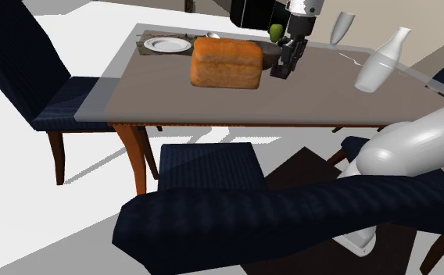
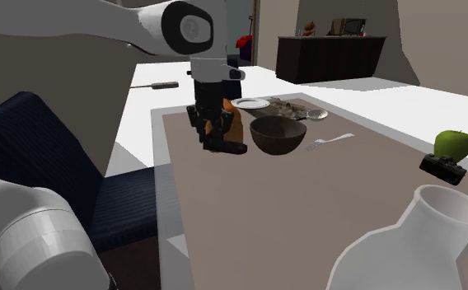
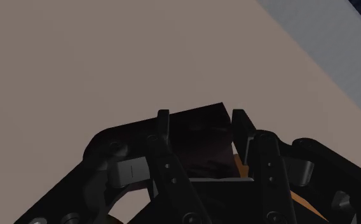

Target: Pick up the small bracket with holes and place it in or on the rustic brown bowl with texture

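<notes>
Shoulder view: the gripper (image 1: 280, 72) hung low over the table (image 1: 173, 94), just beside the bread loaf (image 1: 227, 62).
Second exterior view: the gripper (image 2: 216, 145) stood near the brown bowl (image 2: 278, 134) but not above it, and nothing showed inside the bowl.
Wrist view: the two fingers were clamped on the small dark bracket (image 3: 201, 143), which seemed clear of the tabletop.
Done: the pick-up, as far as I could judge.
Left: carrying the bracket over the bowl, lowering it and letting go.

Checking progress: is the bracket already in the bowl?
No, the bracket is clasped between the jaws, over the tabletop.
</notes>
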